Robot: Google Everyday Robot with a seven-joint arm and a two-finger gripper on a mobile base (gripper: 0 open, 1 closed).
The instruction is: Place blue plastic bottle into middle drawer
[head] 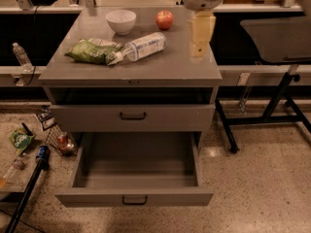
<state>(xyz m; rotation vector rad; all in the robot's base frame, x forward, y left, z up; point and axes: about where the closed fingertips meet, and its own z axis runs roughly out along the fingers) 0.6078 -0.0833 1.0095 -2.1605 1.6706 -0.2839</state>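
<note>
Four things lie on the grey table point(165, 69). A white bowl point(121, 21) and a red apple point(164, 19) sit toward the top of the frame. Just below them are a green bag point(92, 51) and the blue plastic bottle point(138, 47), which lies on its side with its white cap against the bag. The cream tool point(198, 47) hangs at upper centre-right over the table's right part, apart from the bottle. I cannot tell whether it is open or closed, and nothing shows in its grasp. The middle drawer point(136, 198) stands pulled out at lower centre, beneath a closed drawer point(132, 116).
</note>
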